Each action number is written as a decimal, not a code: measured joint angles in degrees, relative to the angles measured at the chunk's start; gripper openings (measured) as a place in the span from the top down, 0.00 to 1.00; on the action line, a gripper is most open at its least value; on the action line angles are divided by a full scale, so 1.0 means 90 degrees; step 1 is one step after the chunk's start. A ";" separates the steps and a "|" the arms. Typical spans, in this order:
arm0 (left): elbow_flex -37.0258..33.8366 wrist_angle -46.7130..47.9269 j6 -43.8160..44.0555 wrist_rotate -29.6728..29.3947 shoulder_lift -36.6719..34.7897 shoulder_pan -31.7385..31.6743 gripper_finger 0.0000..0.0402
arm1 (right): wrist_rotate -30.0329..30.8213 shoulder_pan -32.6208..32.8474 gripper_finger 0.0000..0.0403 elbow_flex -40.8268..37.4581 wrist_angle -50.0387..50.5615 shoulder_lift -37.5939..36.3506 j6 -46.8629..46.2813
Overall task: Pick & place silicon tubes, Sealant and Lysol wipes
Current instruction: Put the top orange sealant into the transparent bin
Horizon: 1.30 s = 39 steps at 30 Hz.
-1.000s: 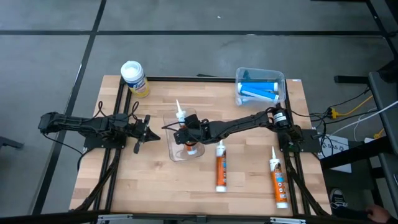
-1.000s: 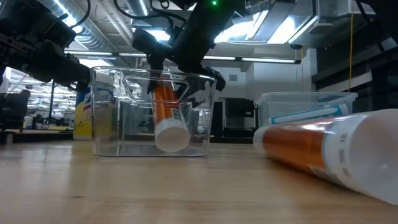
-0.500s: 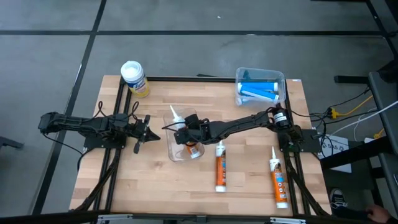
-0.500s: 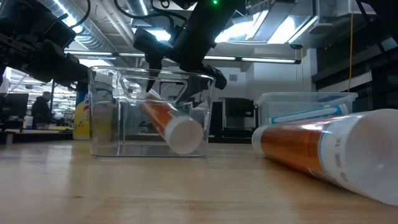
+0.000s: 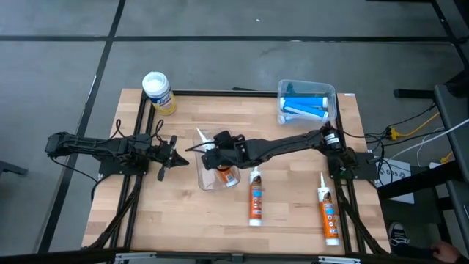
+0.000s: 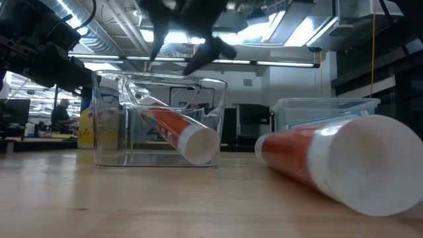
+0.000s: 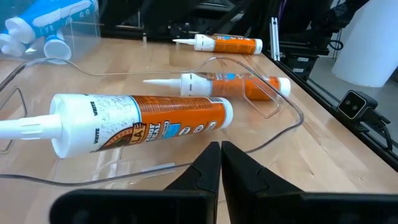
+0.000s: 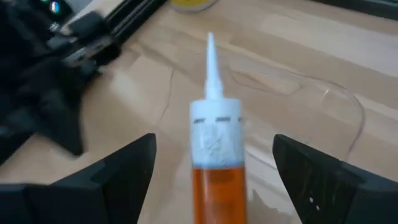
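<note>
We judge the placing step done: an orange sealant tube (image 5: 218, 163) lies slanted in the clear bin (image 5: 202, 180), nozzle over its far rim. Our right gripper (image 8: 214, 168) hovers above that bin with fingers spread, apparently gripping nothing, though the low view is blurred. Our left gripper (image 7: 220, 163), fingers pressed together, waits just beside the bin. Next comes the nearest orange tube (image 5: 254, 195) beside the bin; the Lysol wipes (image 5: 158, 92) stand well behind it.

Pale wood-plank table (image 5: 168, 213), matt. Clear glossy plastic bin (image 6: 112, 119). Smooth orange plastic tube (image 7: 140, 121), printed label, white nozzle. Translucent plastic tub (image 5: 331, 95). Matt black grippers.
</note>
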State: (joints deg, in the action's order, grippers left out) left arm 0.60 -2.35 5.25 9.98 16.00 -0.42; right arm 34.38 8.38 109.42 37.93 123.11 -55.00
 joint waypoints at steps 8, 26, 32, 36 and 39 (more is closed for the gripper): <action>0.0000 0.0000 0.0000 0.0000 -0.0001 -0.0001 0.97 | -0.0570 0.0596 0.20 0.1131 0.2526 -0.0007 -0.0983; 0.0000 0.0000 0.0001 0.0000 0.0001 -0.0001 0.97 | -0.2139 0.1352 0.20 0.1021 0.3575 -0.0005 -0.3230; 0.0000 0.0000 0.0001 0.0000 0.0001 0.0001 0.98 | -0.2330 0.1471 0.20 0.1021 0.3869 0.0057 -0.3825; 0.0000 0.0000 0.0000 0.0000 -0.0001 -0.0001 0.97 | -0.2420 0.1580 0.20 0.0930 0.3734 0.0170 -0.4049; 0.0002 0.0002 0.0001 -0.0001 -0.0001 -0.0001 0.97 | -0.2698 0.1644 0.20 0.0641 0.3400 0.0180 -0.4224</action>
State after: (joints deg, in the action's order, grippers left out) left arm 0.62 -2.33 5.26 9.97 15.99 -0.43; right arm 10.10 23.17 115.19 68.53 124.73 -93.01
